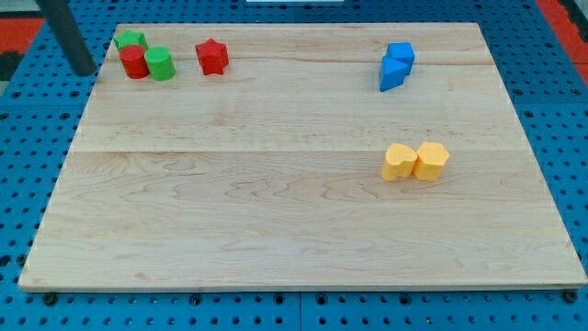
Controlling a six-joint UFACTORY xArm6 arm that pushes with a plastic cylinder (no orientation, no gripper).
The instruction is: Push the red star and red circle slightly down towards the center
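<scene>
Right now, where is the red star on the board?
The red star sits near the view's top left, just right of the green cylinder and red circle, apart from both.

My tip (84, 72) is the blunt lower end of a plain, straight rod, dark grey to near black with a dull matte finish. The rod runs from 11 o'clock down toward 5 o'clock, cut off by the view's top edge. No cables, screws or markings show on it.

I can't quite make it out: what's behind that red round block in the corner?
Behind the red circle sits a green star, its lower part covered. A green cylinder stands beside the circle. My tip is further left.
</scene>
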